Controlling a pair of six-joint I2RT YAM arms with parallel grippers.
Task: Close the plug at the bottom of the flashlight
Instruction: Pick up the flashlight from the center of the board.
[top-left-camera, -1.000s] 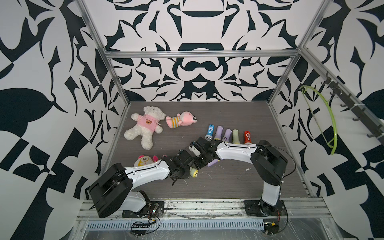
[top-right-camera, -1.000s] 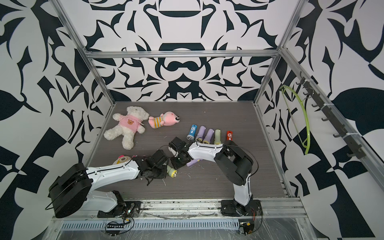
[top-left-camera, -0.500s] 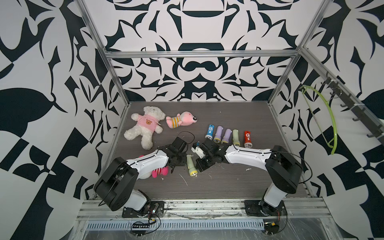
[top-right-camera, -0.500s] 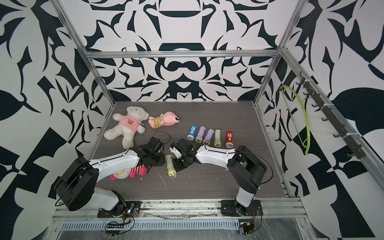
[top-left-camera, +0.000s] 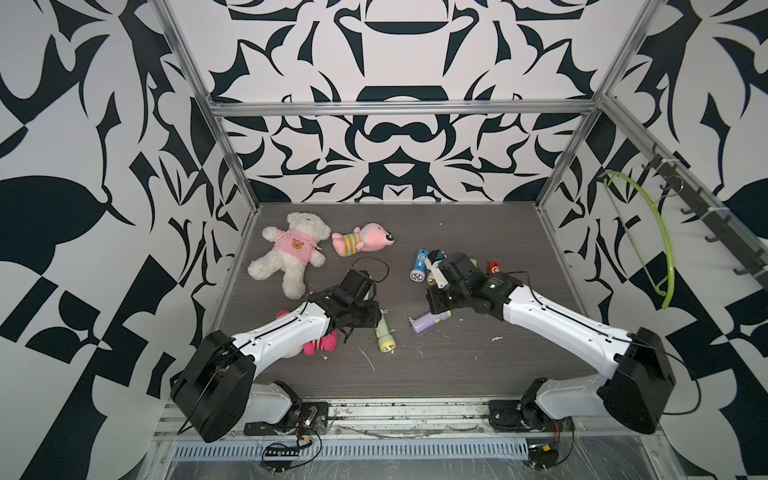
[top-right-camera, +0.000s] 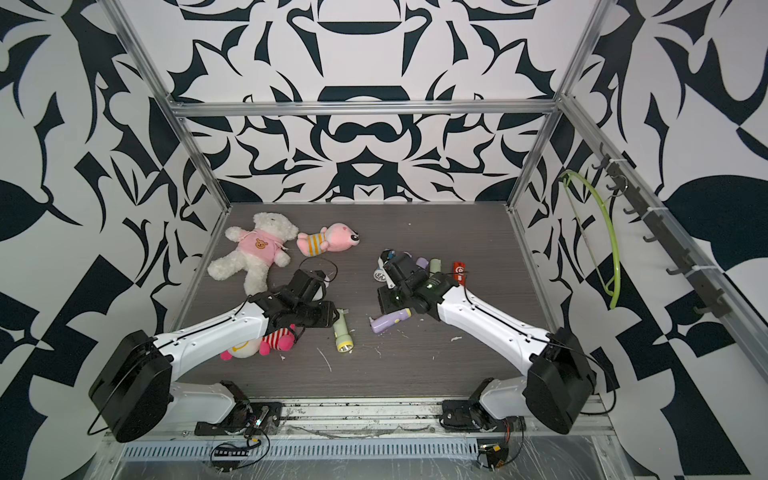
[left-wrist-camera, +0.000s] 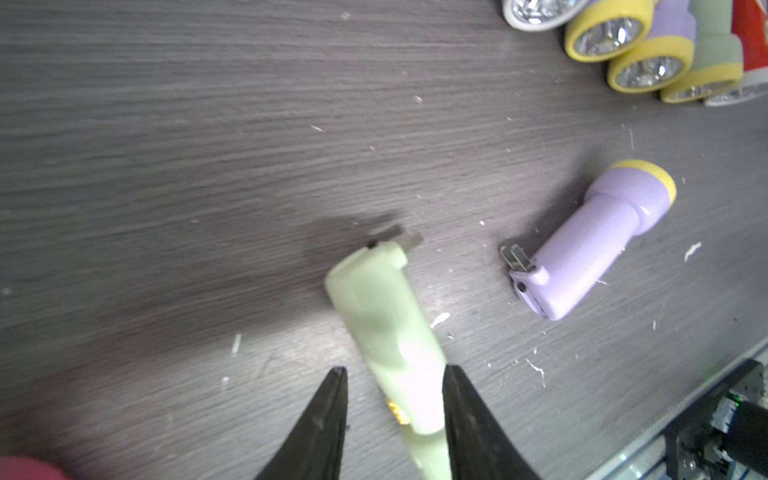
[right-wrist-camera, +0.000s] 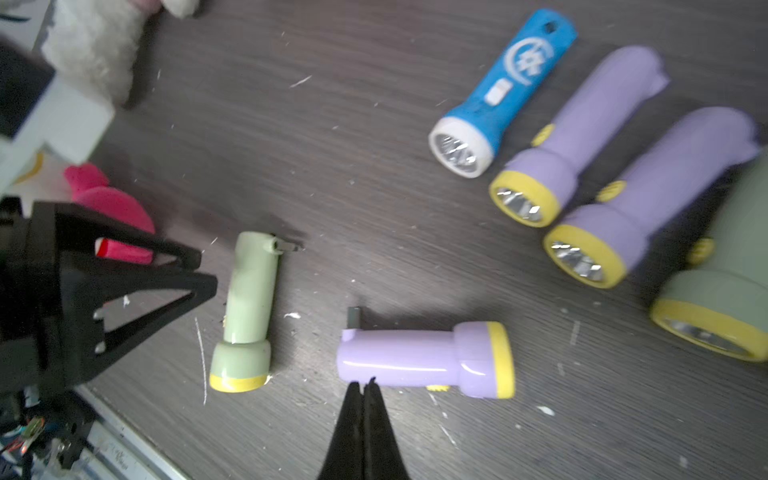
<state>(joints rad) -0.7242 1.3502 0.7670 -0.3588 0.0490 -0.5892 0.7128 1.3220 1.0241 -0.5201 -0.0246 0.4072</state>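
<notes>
Pale-green plastic, light, stiff, probably slick: flashlight (left-wrist-camera: 386, 332) flat on the table (left-wrist-camera: 166, 166), plug (left-wrist-camera: 409, 240) swung out sideways; left gripper (left-wrist-camera: 395, 369) parted above and beside its barrel, gripping nothing; right gripper (right-wrist-camera: 363, 382) pinched shut, empty, near purple flashlight (right-wrist-camera: 399, 357); best clamped mid-barrel, prongs pressed home.

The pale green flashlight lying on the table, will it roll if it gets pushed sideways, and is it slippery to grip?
The pale green flashlight is round, so it would probably roll, though the plug prongs sticking out sideways should catch the table soon. Its shell looks glossy and rigid, so it may slip in a narrow pinch.
</notes>
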